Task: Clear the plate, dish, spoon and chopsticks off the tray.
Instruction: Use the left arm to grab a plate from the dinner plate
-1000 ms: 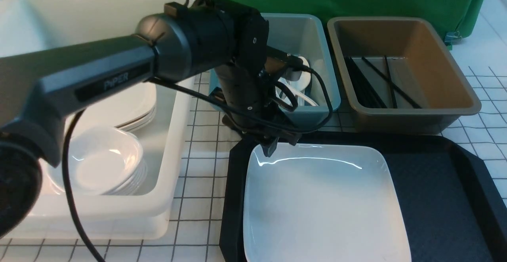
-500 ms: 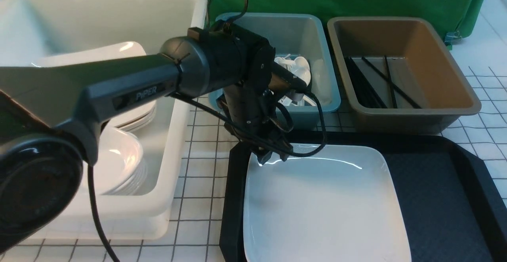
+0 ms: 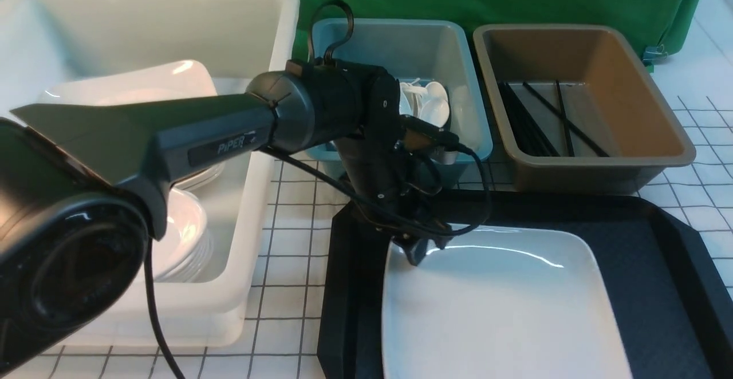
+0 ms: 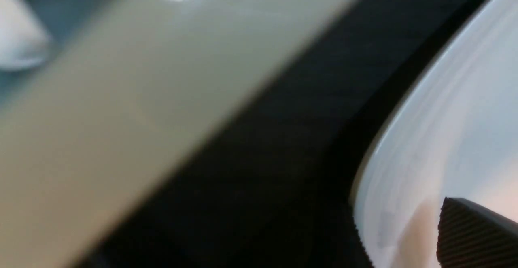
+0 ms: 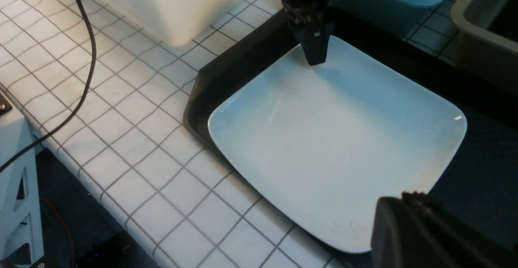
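Large glossy white square plate [image 3: 504,310]: flat on black diamond-textured plastic tray [image 3: 647,264], left part.
Left claw [image 3: 422,251]: spread, tips at plate's far left corner.
Right claw [image 5: 412,207]: pressed together, beside plate's opposite edge.
Thin black chopsticks [image 3: 538,118]: inside brown plastic tub [image 3: 647,110].

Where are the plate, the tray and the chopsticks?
plate [image 3: 504,310], front view, middle of its white surface.
tray [image 3: 641,253], front view, bare black floor beside the plate.
chopsticks [image 3: 564,118], front view, middle of one black stick.
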Controlling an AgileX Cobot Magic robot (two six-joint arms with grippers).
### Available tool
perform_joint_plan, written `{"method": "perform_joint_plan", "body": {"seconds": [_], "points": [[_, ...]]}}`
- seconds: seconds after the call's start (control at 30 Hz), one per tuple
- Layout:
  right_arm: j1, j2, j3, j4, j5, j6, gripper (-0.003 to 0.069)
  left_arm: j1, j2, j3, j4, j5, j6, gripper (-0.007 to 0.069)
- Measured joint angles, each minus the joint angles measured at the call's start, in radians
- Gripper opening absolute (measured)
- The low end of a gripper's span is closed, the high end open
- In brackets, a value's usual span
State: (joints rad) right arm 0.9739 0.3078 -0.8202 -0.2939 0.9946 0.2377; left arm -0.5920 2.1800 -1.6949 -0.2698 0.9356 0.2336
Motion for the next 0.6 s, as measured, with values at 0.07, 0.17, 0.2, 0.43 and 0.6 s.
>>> {"method": "perform_joint_plan", "body": {"seconds": [0.07,0.17,0.2,0.43,0.6], "points": [[0.0,0.0,0.0,0.0,0.0,0.0,0.0033,0.0,0.0,0.0,-0.047,0.001,0.002,0.0336],[0.0,0.0,0.0,0.0,0.0,0.0,0.0033,0.0,0.0,0.0,-0.089,0.002,0.003,0.0333],[0.0,0.0,0.0,0.0,0.0,0.0,0.0034,0.0,0.001,0.0,-0.105,0.002,0.003,0.0328],[0.0,0.0,0.0,0.0,0.0,0.0,0.0035,0.0,0.002,0.0,-0.122,-0.016,-0.007,0.0292],[0.0,0.0,0.0,0.0,0.0,0.0,0.0036,0.0,0.024,0.0,-0.12,-0.056,-0.086,0.0287]]}}
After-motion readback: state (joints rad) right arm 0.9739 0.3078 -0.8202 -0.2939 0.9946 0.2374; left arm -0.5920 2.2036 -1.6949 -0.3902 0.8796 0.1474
